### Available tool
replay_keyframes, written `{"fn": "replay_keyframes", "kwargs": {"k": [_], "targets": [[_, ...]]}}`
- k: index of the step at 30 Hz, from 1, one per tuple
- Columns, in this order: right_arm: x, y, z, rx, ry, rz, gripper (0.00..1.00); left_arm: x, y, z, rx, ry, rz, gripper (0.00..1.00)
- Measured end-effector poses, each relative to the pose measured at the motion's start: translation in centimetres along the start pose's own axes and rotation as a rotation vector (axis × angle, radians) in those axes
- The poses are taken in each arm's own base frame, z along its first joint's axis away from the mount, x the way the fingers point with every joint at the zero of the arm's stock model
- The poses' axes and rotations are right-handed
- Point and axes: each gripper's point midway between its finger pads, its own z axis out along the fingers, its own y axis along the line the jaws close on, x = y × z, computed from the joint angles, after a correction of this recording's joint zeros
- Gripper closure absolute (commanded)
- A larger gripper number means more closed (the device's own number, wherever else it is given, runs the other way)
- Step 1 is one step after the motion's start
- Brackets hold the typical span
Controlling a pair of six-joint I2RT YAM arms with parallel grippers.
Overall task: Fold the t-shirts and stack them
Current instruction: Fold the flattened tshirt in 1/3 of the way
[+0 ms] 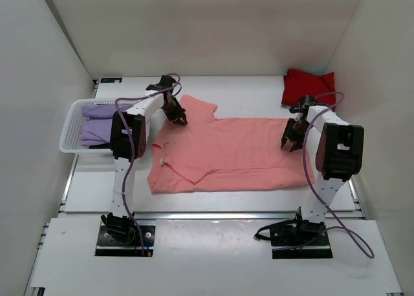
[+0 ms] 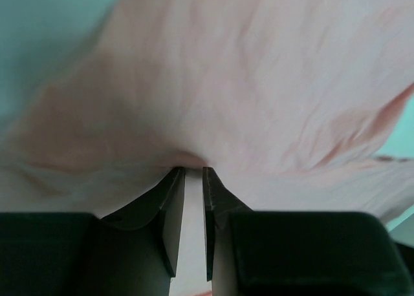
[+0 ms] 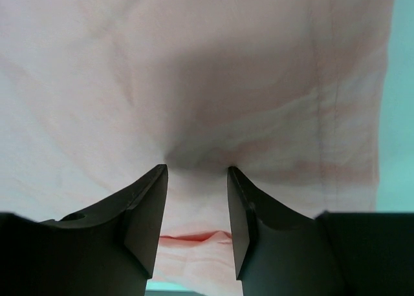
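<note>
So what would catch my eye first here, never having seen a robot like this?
The big salmon-pink t-shirt spread out in the middle of the table, with the left gripper at its far sleeve and the right gripper on its right edge. Then the red t-shirt in the far right corner, and the white basket at the left holding lavender t-shirts.

basket [image 1: 70, 132]: white lattice, at left table edge | table [image 1: 249, 92]: white | walls [image 1: 213, 24]: white, three sides

The left gripper [image 2: 194, 172] has its dark fingers [image 2: 169, 212] drawn almost together, a pucker of the salmon-pink t-shirt [image 2: 246, 83] lying loose beneath their tips. The cloth fills nearly the whole view
</note>
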Motion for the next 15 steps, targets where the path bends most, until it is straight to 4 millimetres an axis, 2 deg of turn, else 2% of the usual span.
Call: {"fn": "replay_keyframes", "kwargs": {"k": [3,7,9,11,13,14,15], "targets": [[-1.5,0.4,-1.3,-0.023,-0.062,-0.002,0.59,-3.3,-1.7,0.2,0.029,-0.053,0.03,0.71],[-1.3,-0.5,-4.3,-0.067,-0.136,0.035,0.6,-3.9,-2.3,-1.2,0.038,-0.064,0.057,0.71],[-0.2,-2.1,-6.0,-0.074,-0.166,0.08,0.62,-2.6,-2.1,-2.0,0.043,-0.045,0.067,0.71],[1.3,-3.6,-6.6,-0.068,-0.168,0.113,0.63,0.0,-1.4,-3.3,0.039,-0.003,0.075,0.71],[3.3,-4.5,-6.3,-0.063,-0.139,0.129,0.63,2.4,-0.7,-4.6,0.04,0.039,0.078,0.71],[5.0,-4.6,-5.7,-0.068,-0.099,0.128,0.62,3.5,-0.6,-5.3,0.047,0.056,0.082,0.71],[5.7,-4.6,-5.5,-0.071,-0.078,0.128,0.62,4.6,-0.4,-5.9,0.052,0.074,0.086,0.71]]}}
